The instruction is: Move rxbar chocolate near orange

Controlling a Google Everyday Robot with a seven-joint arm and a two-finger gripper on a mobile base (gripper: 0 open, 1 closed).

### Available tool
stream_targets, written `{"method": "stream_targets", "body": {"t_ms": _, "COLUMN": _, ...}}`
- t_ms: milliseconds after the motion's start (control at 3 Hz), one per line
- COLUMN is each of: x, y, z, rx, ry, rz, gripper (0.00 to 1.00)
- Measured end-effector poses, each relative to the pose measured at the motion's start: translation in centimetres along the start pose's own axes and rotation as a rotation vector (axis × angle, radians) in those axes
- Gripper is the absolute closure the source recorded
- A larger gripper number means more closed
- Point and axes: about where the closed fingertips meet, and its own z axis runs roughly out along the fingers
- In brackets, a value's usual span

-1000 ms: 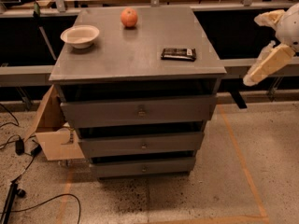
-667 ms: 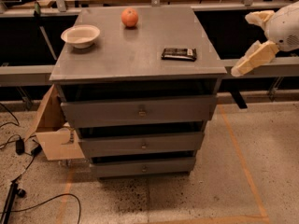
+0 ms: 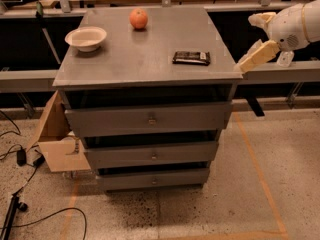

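Observation:
The rxbar chocolate (image 3: 191,58), a flat black bar, lies on the right part of the grey cabinet top (image 3: 140,64). The orange (image 3: 138,18) sits near the back middle of the top, well apart from the bar. My gripper (image 3: 254,40) hangs in the air just off the cabinet's right edge, to the right of the bar and a little above the top. Its two pale fingers (image 3: 256,58) stand apart, and nothing is between them.
A shallow white bowl (image 3: 86,37) stands at the left of the top. The cabinet has three closed drawers (image 3: 150,119). An open cardboard box (image 3: 55,139) leans at its left side. Cables (image 3: 20,159) lie on the floor at the left. A rail (image 3: 280,74) runs behind.
My gripper has moved left, from out at the right to the cabinet's right edge. The bar, orange and bowl have not moved.

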Motion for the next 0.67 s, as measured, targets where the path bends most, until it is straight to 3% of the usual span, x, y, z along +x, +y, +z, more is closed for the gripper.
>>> {"method": "stream_targets", "body": {"t_ms": 667, "x": -0.1, "y": -2.1, "z": 2.9, "rx": 0.041, "ry": -0.054, "rz": 0.121, "gripper": 0.00}}
